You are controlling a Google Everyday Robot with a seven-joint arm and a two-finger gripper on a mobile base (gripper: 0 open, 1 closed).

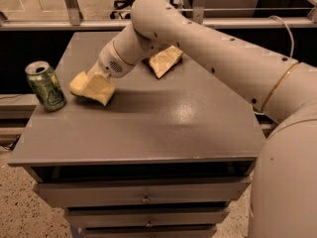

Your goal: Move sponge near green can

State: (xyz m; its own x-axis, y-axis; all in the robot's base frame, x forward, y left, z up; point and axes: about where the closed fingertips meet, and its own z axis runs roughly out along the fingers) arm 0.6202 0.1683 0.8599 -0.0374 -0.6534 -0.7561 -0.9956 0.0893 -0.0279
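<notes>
Hand [95, 78] is opening to release the sponge [92, 89], which juts out just below and in front of it. The sponge sits low over the surface [163, 128], just right of the green can [45, 86] but apart from it. A chip bag [165, 59] lies farther right of the can.

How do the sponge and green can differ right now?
The sponge is pale yellow and tilted; the green can is green with a silver top and stands upright. The gripper, over the table's left half, is releasing the sponge; the can stands free, apart from it. Both are in the table's left half.
</notes>
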